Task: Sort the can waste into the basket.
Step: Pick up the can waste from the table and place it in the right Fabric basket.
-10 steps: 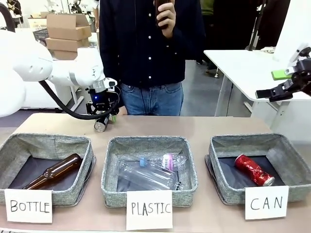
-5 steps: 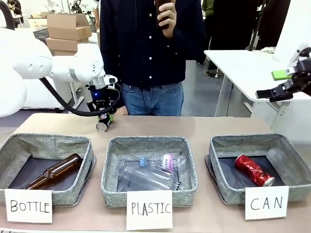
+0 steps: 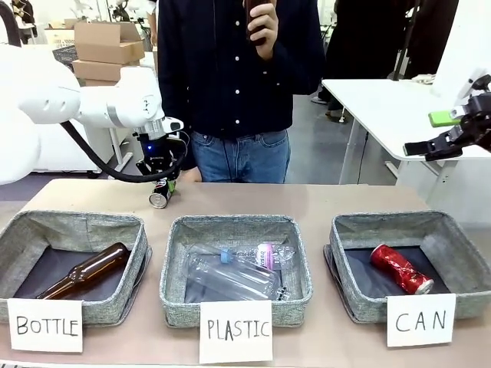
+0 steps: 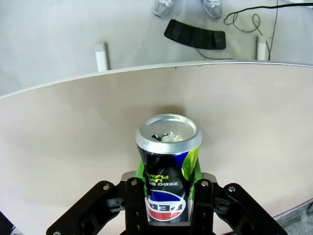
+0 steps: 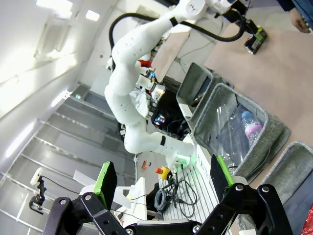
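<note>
One black metal drink can [image 4: 168,132] with coloured marks now sits pinched between the pads of the left gripper [image 4: 167,164], whose jaws have just pressed onto it; the grey fabric basket signed CAN [image 3: 460,253] waits well away from that gripper, so lifting should come next

Front looks across table [image 3: 345,199]; left wrist close on black can [image 4: 168,166]; right wrist sees it afar.
</note>
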### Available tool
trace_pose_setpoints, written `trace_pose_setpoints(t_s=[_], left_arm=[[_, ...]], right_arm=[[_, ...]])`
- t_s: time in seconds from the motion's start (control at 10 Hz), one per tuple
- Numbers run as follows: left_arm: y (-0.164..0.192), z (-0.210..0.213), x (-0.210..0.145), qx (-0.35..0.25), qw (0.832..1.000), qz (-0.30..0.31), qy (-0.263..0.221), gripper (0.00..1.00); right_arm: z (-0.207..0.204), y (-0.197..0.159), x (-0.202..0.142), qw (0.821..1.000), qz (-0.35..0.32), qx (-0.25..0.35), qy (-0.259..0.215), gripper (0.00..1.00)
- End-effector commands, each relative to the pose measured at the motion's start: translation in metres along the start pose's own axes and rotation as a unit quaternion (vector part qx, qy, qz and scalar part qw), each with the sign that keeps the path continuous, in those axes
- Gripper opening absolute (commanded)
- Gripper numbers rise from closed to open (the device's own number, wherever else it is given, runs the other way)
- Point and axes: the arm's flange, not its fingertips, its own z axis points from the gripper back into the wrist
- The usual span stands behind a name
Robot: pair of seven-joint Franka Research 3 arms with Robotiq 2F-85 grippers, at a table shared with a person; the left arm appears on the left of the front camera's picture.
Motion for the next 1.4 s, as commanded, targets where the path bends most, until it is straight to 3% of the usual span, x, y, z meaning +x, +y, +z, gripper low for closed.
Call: trace_pose_setpoints(t_s=[0.0, 0.2, 0.3, 0.4, 0.5, 0.6, 0.7, 0.9, 1.0, 1.3], left_arm=[[0.006, 0.014, 0.0, -0.018, 1.0, 0.004, 0.003, 0.28], [0.017, 0.067, -0.035, -0.069, 0.997, -0.017, -0.024, 0.28], [0.026, 0.111, -0.074, -0.113, 0.992, -0.044, -0.043, 0.28], [0.035, 0.156, -0.128, -0.17, 0.978, -0.116, -0.044, 0.28], [0.045, 0.195, -0.195, -0.193, 0.958, -0.186, -0.104, 0.28], [0.049, 0.213, -0.249, -0.216, 0.931, -0.263, -0.136, 0.28], [0.05, 0.217, -0.29, -0.219, 0.913, -0.297, -0.174, 0.28], [0.057, 0.199, -0.34, -0.211, 0.896, -0.313, -0.234, 0.28], [0.043, 0.241, -0.252, -0.199, 0.923, -0.269, -0.19, 0.28], [0.043, 0.241, -0.252, -0.199, 0.923, -0.269, -0.19, 0.28]], right_arm=[[0.002, 0.004, 0.003, 1.0, -0.008, 0.001, 0.006, 1.0], [0.002, 0.004, 0.003, 1.0, -0.008, 0.001, 0.006, 1.0], [0.002, 0.004, 0.003, 1.0, -0.008, 0.001, 0.006, 1.0], [0.002, 0.004, 0.003, 1.0, -0.008, 0.001, 0.006, 1.0], [0.002, 0.004, 0.003, 1.0, -0.008, 0.001, 0.006, 1.0], [0.002, 0.004, 0.003, 1.0, -0.008, 0.001, 0.006, 1.0], [0.002, 0.004, 0.003, 1.0, -0.008, 0.001, 0.006, 1.0], [0.002, 0.004, 0.003, 1.0, -0.008, 0.001, 0.006, 1.0], [0.002, 0.004, 0.003, 1.0, -0.008, 0.001, 0.006, 1.0], [0.002, 0.004, 0.003, 1.0, -0.008, 0.001, 0.006, 1.0]])
